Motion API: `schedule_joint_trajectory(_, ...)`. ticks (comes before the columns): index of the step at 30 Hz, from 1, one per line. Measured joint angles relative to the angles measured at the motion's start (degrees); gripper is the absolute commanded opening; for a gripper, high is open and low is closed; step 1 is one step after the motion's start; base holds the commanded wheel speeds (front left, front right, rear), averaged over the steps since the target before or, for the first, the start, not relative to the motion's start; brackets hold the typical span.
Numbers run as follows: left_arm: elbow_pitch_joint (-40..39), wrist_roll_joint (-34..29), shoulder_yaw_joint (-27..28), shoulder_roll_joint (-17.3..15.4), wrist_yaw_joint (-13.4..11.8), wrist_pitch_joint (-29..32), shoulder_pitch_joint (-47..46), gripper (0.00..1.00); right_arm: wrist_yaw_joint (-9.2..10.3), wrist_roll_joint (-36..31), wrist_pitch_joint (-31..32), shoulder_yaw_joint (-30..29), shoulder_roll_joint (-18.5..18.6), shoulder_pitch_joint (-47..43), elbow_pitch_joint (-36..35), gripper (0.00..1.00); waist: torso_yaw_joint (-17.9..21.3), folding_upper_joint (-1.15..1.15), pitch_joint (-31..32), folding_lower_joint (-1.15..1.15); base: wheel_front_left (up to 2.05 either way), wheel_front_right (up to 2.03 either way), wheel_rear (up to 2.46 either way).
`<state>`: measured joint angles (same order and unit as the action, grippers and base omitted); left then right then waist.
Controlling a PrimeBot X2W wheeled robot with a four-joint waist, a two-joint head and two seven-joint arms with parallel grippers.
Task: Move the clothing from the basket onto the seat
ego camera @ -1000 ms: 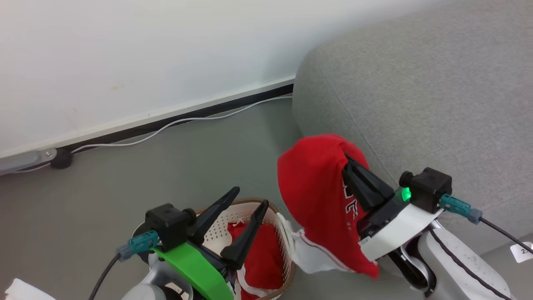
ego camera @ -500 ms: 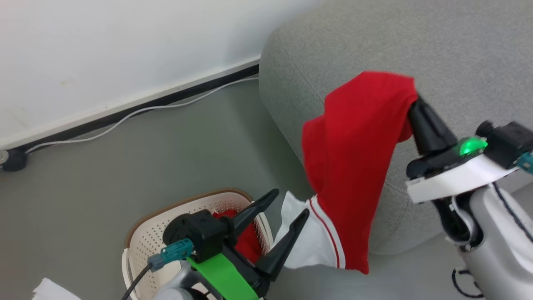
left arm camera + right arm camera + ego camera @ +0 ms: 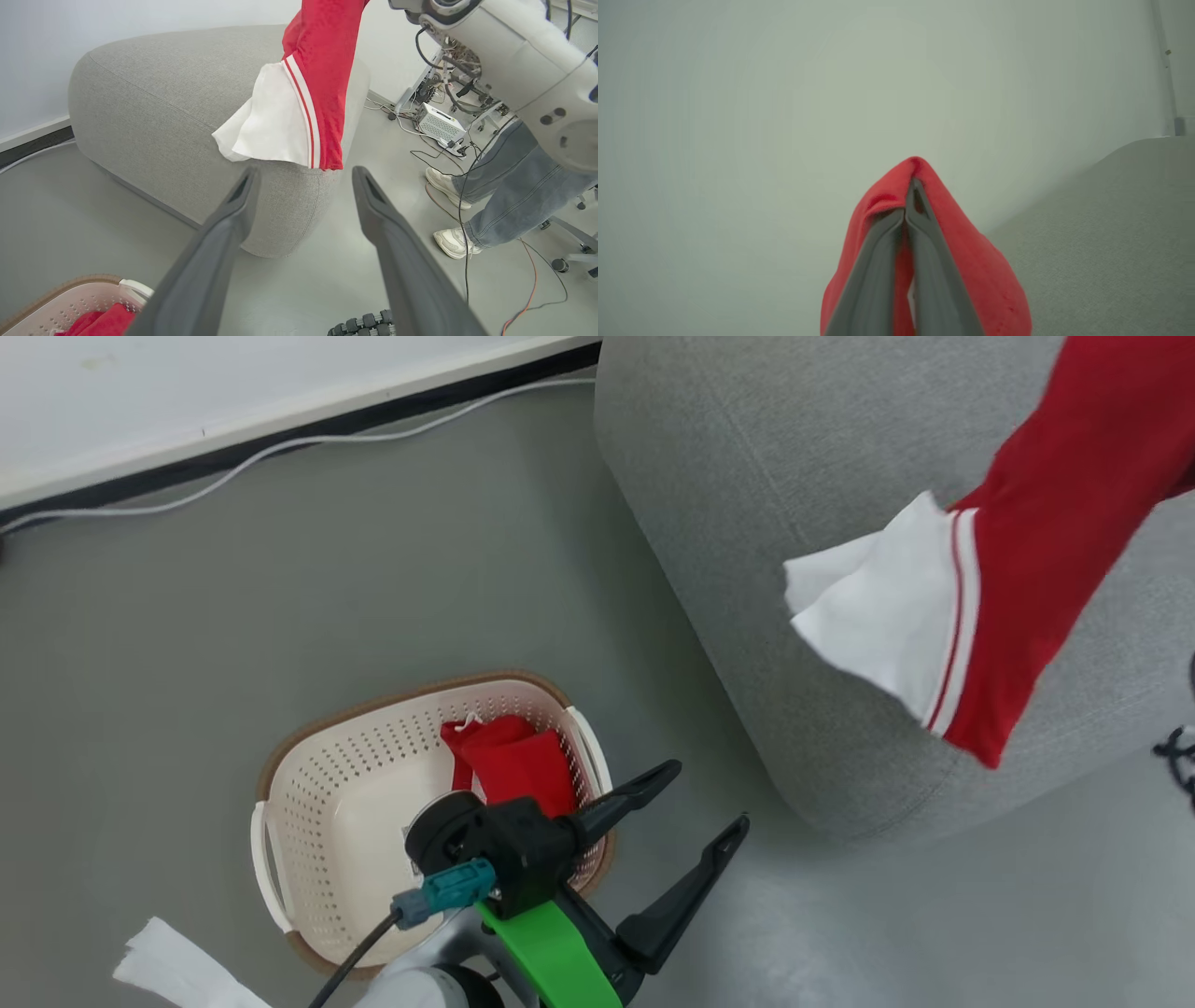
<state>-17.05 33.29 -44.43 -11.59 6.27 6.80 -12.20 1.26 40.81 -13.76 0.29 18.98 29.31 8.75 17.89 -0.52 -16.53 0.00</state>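
Red shirt (image 3: 1046, 551) hangs down from my clamped right claw (image 3: 913, 189) over the sofa (image 3: 747, 476) corner, while my left claw (image 3: 709, 794) gapes empty.

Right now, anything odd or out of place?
Mostly normal. A crumpled white scrap lies on the floor near the basket, unrelated to the task. A person's legs stand close to the sofa, near the dangling red jersey.
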Motion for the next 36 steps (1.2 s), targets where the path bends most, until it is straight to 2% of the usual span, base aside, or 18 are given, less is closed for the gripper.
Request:
schedule_joint_trajectory(4, -0.46, -0.76, -0.68, -0.32, 0.0, 1.29, -0.46, 1.0, 2.32, 3.04, 0.78, -6.57, 3.32, 6.1, 2.85, 0.0, -1.63, 0.0, -2.98, 0.0, 0.0, 0.0, 0.0)
schedule_joint_trajectory(10, -2.75, -2.08, -1.08, -1.2, -0.08, 3.33, -0.69, 1.0, 3.49, 6.24, 1.29, -13.33, 7.55, 17.28, 6.13, 0.0, -4.33, 0.0, -8.55, 0.0, 0.0, 0.0, 0.0)
schedule_joint_trajectory(15, -4.36, -3.18, 0.04, -3.72, -1.31, 5.46, -0.97, 1.0, 3.97, 3.98, 1.23, -14.02, 13.14, 22.96, 7.61, 0.0, -5.36, 0.0, -12.81, 0.0, 0.0, 0.0, 0.0)
schedule_joint_trajectory(17, -5.12, -3.31, 0.56, -4.52, -1.86, 6.33, -0.99, 1.0, 3.99, 3.88, 1.19, -14.19, 14.21, 24.01, 8.64, 0.0, -5.46, 0.0, -14.51, 0.0, 0.0, 0.0, 0.0)
schedule_joint_trajectory(23, -8.04, -3.67, 2.37, -6.26, -4.01, 8.47, -0.98, 1.0, 3.97, 2.78, 0.6, -12.26, 12.46, 24.58, 12.26, 0.0, -4.79, 0.0, -19.57, 0.01, 0.0, 0.0, 0.0)
schedule_joint_trajectory(28, -10.38, -5.63, 3.31, -7.69, -4.94, 10.1, -0.98, 1.0, 3.79, 2.76, 0.15, -9.5, 5.44, 23.79, 17.35, 0.0, -3.44, 0.0, -23.57, 0.01, 0.0, 0.0, 0.0)
schedule_joint_trajectory(32, -12.07, -6.83, 5.05, -8.53, -6.36, 10.83, -1.08, 1.0, 2.74, 2.16, -0.14, -8.17, 3.7, 22.82, 18.95, 0.0, -2.44, 0.0, -25.95, 0.01, 0.0, 0.0, 0.0)
schedule_joint_trajectory(36, -12.62, -7.04, 7.42, -10.55, -6.55, 10.87, -2.2, 1.0, 2.2, 1.43, -0.67, -8.21, 3.45, 23.35, 21.27, 0.0, -1.01, 0.0, -28.93, 0.01, 0.0, 0.0, 0.0)
